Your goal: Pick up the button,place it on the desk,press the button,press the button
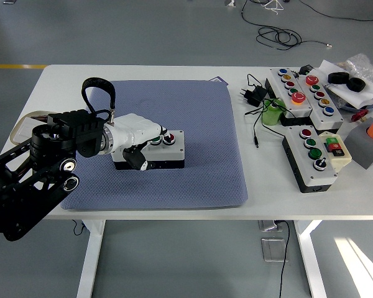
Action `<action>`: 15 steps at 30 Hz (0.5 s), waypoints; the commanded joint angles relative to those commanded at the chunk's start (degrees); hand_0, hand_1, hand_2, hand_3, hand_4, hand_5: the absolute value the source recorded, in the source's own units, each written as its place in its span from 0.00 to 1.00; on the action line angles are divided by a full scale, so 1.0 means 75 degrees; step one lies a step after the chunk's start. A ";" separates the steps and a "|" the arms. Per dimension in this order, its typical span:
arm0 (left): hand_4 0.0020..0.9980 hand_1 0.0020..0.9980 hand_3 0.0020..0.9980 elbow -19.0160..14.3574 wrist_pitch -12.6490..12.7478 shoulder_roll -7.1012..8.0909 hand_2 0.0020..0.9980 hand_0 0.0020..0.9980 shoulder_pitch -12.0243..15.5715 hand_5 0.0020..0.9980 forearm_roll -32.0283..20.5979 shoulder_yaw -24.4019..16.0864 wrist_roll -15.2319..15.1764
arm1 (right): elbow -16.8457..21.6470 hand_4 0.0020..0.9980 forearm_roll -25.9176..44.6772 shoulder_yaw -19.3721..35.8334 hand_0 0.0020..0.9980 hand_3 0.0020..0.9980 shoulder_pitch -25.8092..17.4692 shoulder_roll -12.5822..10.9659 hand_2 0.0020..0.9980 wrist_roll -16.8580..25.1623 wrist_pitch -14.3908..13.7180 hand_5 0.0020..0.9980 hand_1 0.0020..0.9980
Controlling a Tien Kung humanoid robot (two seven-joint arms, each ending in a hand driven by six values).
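I count at least four button boxes: one under my robot hand (pixel 137 135) on the single blue mat (pixel 199 118), the others at the right of the one table (pixel 143 73). There is also one green roll (pixel 272 113) and one black power adapter (pixel 253 95).

Left hand on the button box, centre-left of frame

The white five-fingered left hand (pixel 135 133) lies over the grey rectangular button box (pixel 165 150) on the blue-grey padded mat (pixel 193 124), fingers covering its left-hand buttons.
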 joint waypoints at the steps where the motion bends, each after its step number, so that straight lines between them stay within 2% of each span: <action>1: 0.71 0.11 0.91 0.0046 0.0023 -0.0014 0.11 0.01 -0.0016 0.18 0.0004 -0.0006 -0.0003 | 0.0000 0.41 0.0003 0.0001 0.79 0.75 0.0005 0.0000 0.82 0.0001 -0.0002 0.48 0.80; 15: 0.70 0.11 0.92 0.0227 0.0064 -0.0038 0.11 0.01 -0.0048 0.18 -0.0010 -0.0017 -0.0017 | 0.0000 0.41 -0.0015 0.0006 0.79 0.75 0.0024 -0.0005 0.82 -0.0006 0.0005 0.48 0.80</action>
